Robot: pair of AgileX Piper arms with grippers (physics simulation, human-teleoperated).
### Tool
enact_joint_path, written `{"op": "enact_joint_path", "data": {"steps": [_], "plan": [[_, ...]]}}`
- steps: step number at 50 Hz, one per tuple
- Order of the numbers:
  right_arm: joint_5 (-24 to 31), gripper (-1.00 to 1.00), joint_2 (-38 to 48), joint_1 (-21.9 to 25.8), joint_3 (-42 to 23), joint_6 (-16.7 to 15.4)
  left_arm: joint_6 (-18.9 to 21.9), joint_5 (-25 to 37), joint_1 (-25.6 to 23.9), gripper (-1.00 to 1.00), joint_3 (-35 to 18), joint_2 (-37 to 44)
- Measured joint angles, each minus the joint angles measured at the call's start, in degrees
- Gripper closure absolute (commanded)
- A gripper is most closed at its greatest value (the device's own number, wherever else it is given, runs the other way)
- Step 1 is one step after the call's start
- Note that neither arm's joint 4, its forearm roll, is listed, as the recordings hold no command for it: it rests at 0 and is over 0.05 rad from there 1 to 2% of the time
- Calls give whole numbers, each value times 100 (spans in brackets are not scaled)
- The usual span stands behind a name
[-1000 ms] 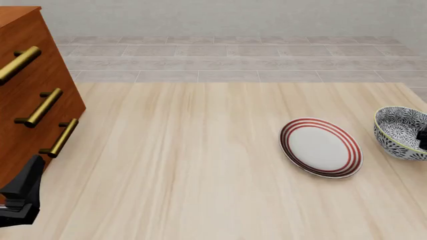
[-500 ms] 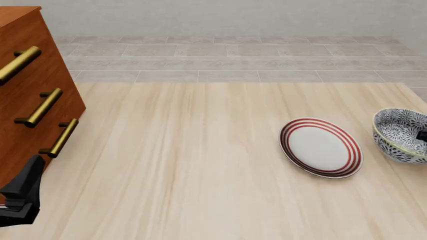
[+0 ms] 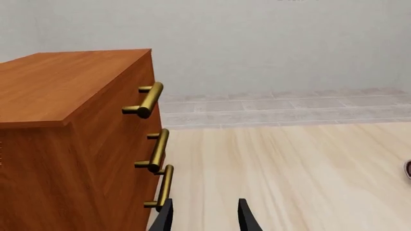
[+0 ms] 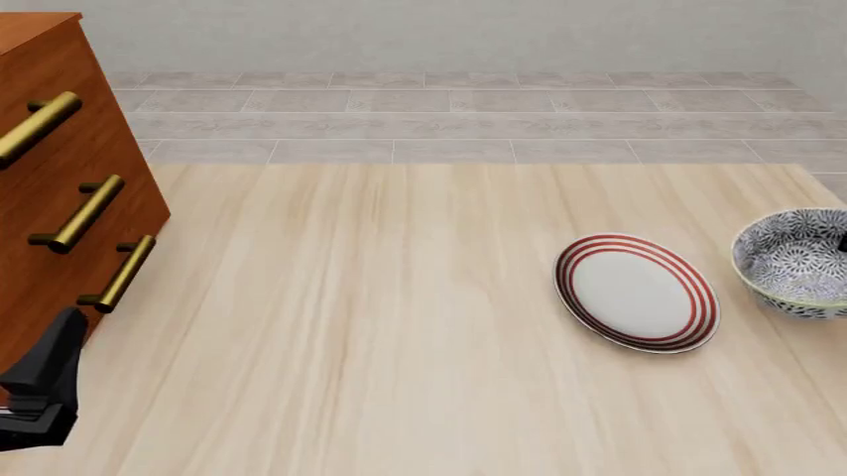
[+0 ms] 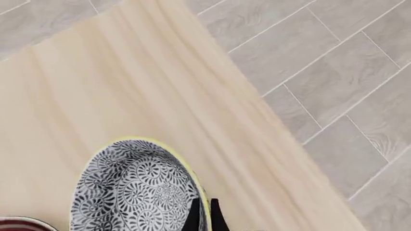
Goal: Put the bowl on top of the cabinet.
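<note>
At the desk's (image 4: 397, 327) right edge, the right gripper's (image 5: 204, 217) fingers pinch the rim of the bowl (image 4: 791, 262), one inside and one outside. By the look of it the bowl is gripped, with the carry across to the cabinet (image 4: 60, 188), well apart at far left, yet to come. Nothing lies in the bowl, nor on the red-ringed plate (image 4: 637, 293) beside it. Near the cabinet, the left gripper (image 3: 204, 217) holds nothing, fingers narrowly parted.
</note>
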Motion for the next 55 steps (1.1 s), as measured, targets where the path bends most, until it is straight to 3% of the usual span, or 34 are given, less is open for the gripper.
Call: {"op": "enact_joint_path", "data": {"steps": [29,55], "plan": [[586,100,-902,248,-206,210,-44,22,-31,-100,-3,-66],[1036,100,-1827,1104,-348,312,-72,58,-33,-100,-7,-129]]}}
